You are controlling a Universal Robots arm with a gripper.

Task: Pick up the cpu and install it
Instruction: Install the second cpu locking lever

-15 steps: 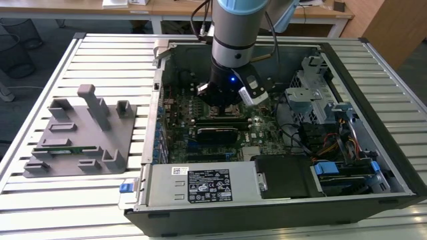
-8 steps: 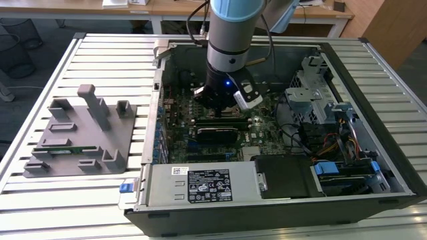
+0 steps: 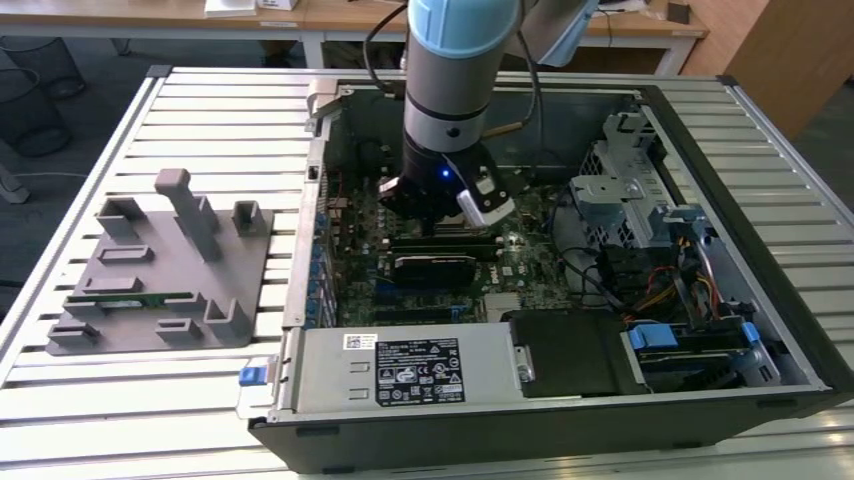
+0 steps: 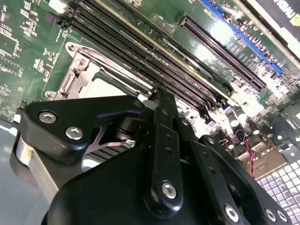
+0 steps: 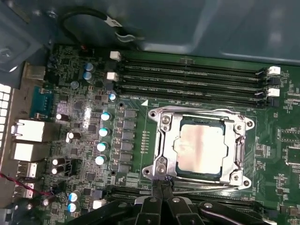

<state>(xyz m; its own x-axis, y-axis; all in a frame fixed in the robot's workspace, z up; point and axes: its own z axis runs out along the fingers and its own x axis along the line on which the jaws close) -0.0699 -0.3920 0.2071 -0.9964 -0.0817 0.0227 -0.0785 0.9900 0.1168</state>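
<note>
The cpu [image 5: 199, 147], a flat square chip with a silver top, lies inside the metal socket frame [image 5: 161, 140] on the green motherboard [image 5: 75, 108]. Part of its pale top [image 4: 110, 86] shows in the second wrist view behind the gripper's black linkage. My gripper [image 5: 161, 183] hangs just off the edge of the socket frame, its two black fingers pressed together with nothing between them. In the second wrist view the gripper [image 4: 159, 93] tips point down beside the memory slots [image 4: 140, 51]. In the exterior view the gripper [image 3: 447, 210] is low inside the open computer case [image 3: 747, 150].
A grey plastic tray [image 3: 160, 330] with upright blocks and a green memory stick [image 3: 127, 298] sits on the slatted table at the exterior view's left. The case holds a power supply [image 3: 400, 370], drive cage [image 3: 627, 170], cables [image 3: 667, 290] and capacitors [image 5: 101, 145].
</note>
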